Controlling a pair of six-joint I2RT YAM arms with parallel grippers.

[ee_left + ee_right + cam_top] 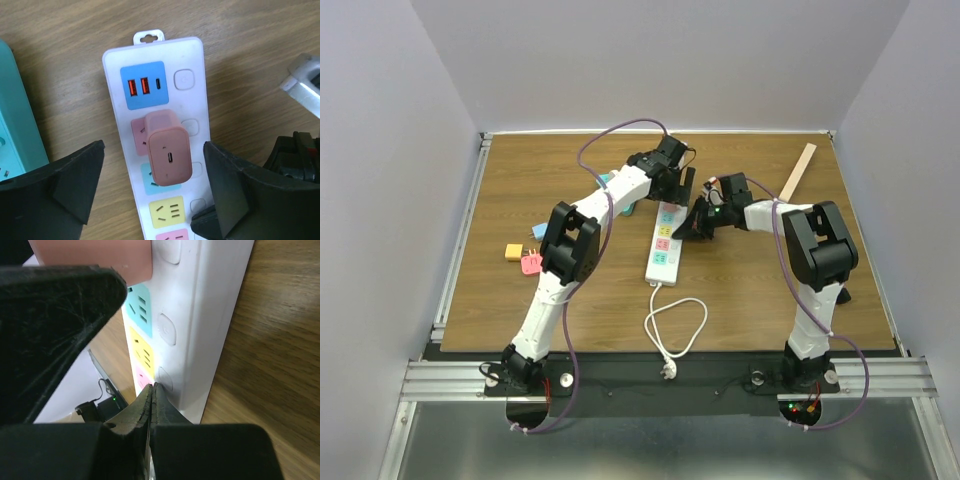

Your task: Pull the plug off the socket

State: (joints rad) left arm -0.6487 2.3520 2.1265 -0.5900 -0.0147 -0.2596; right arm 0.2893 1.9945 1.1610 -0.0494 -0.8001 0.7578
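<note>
Your top view hides the plug [169, 152]. The left wrist view shows it seated in the power strip [190, 60], in the outlet just below the USB panel [143, 85]. Left gripper [154, 170] is spread wide, straddling the plug, pads [220, 170] clear of it. Right gripper [151, 390] has its fingers pressed together, tips against the strip's face.

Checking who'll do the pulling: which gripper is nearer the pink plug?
Left. The left gripper straddles the pink plug, fingers open either side. The right gripper is shut, its tips against the power strip, away from the plug.
</note>
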